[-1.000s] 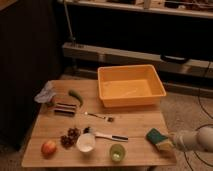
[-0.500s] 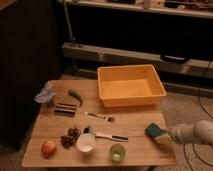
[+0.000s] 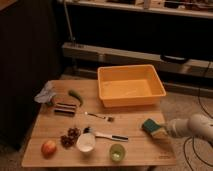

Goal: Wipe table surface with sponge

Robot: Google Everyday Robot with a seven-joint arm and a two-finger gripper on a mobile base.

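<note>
Gripper is clamped tight on the sponge. It's pressed on the table surface, right edge, below the orange tub

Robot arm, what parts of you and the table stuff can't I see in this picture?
- Gripper, camera view: at the table surface's right edge, on the sponge; its white casing and the sponge hide its tips.
- Arm: cut off by the right edge.
- Sponge underside: hidden against the table.
- Green cup contents: too small to tell.
</note>
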